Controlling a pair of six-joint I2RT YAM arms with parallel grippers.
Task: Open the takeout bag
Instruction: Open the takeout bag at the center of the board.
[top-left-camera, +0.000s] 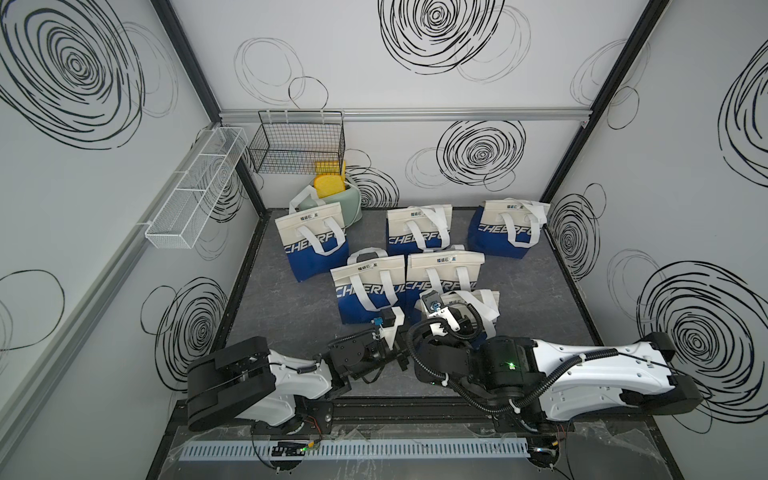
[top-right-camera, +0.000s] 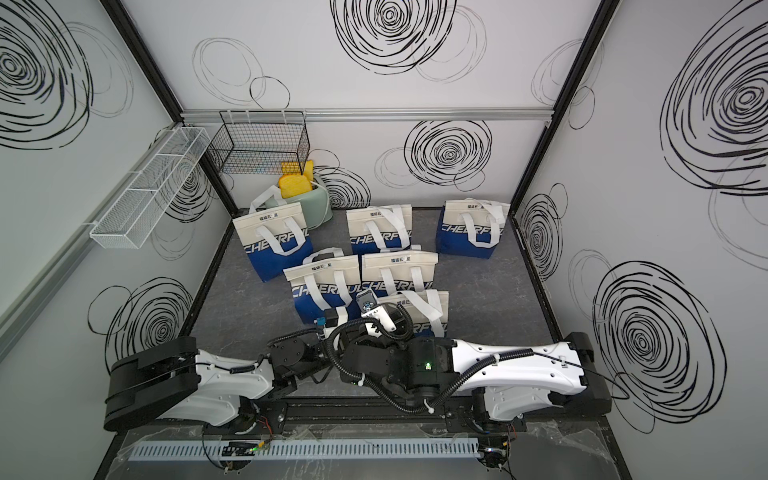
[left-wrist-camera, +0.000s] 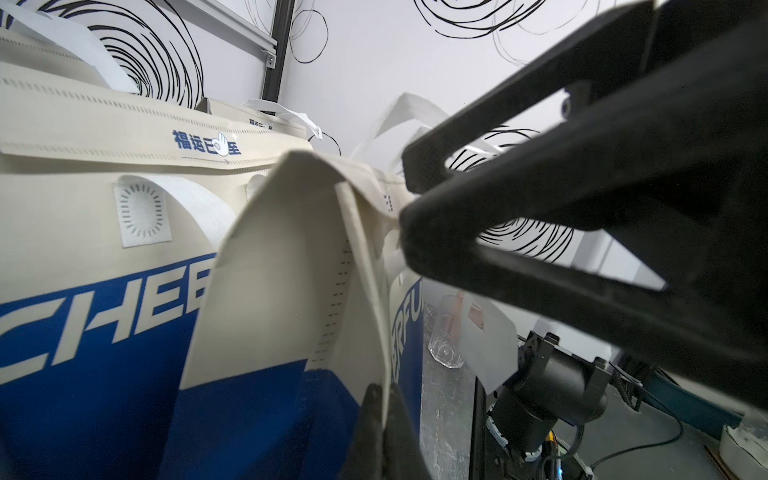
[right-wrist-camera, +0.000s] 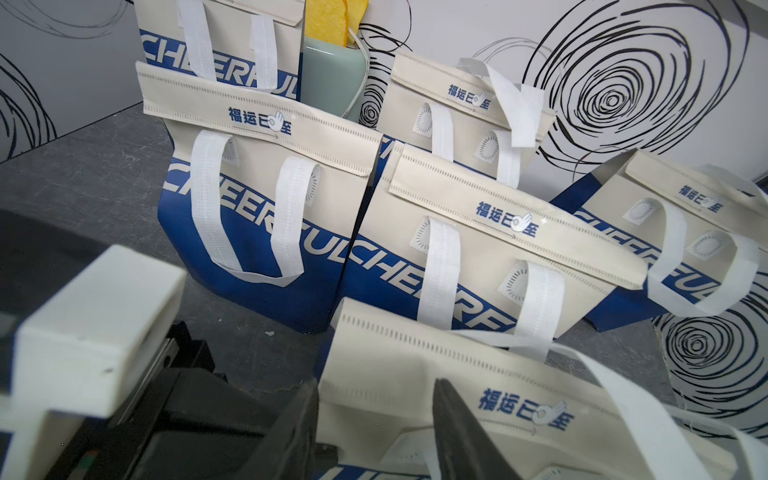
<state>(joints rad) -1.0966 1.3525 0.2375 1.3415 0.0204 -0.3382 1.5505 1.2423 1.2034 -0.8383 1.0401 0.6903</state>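
Note:
The takeout bag is the nearest of several cream-and-blue bags, standing at the front of the grey table. Its cream flap is folded down over the front. My left gripper is shut on the thin cream edge of the bag's side fold, low down. My right gripper is open above the flap's left end, its fingers standing apart with the flap between them. In both top views the wrists hide both sets of fingertips.
Several more identical bags stand behind in rows. A green tub with yellow cloths sits at the back left. A black wire basket and a white mesh shelf hang on the walls.

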